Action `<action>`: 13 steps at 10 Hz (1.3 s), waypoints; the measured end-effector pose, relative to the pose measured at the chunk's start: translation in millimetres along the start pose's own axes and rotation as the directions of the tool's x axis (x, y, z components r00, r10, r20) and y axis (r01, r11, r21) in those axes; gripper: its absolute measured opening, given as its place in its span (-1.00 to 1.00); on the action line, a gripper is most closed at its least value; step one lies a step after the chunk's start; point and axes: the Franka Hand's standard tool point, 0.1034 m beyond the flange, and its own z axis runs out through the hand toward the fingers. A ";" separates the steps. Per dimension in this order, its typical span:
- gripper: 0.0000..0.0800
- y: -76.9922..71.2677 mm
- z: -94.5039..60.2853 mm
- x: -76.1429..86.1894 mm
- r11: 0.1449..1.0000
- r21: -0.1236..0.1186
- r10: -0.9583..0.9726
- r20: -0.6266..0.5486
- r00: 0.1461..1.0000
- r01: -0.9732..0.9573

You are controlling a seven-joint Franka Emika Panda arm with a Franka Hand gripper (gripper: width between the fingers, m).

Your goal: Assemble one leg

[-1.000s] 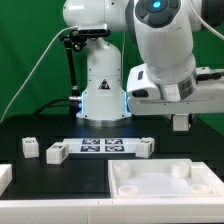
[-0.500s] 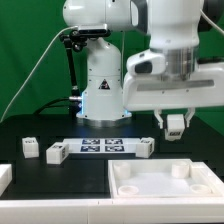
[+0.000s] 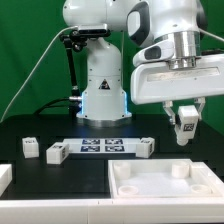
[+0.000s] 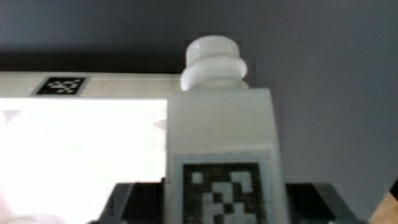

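Observation:
My gripper (image 3: 186, 126) is shut on a leg (image 3: 187, 120), a small white post with a black-and-white tag. It holds the leg in the air above the far right corner of the large white panel (image 3: 150, 186), apart from it. In the wrist view the leg (image 4: 221, 125) stands between the dark fingers (image 4: 139, 200) of the gripper (image 4: 222, 203), its ridged peg end pointing away. The panel (image 4: 80, 130) shows beyond it as a bright white area with a tag on its rim.
The marker board (image 3: 103, 146) lies mid-table. Two loose legs (image 3: 29, 148) (image 3: 56, 152) stand at the exterior view's left, another (image 3: 143, 146) by the board's right end. A white part (image 3: 4, 176) shows at the left edge. The robot base (image 3: 103, 90) stands behind.
The gripper with the leg has moved toward the exterior view's right and a little up, and the wrist has turned, so the leg's tag now faces the camera.

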 end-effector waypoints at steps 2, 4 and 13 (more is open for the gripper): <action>-0.27 -8.1 -0.7 3.9 1.000 0.023 -0.010 -0.065 0.998 0.011; -0.27 -8.1 -0.7 3.9 1.000 0.023 -0.010 -0.065 0.998 0.011; -0.27 -7.4 -2.9 24.1 0.994 0.028 -0.097 -0.162 0.982 0.103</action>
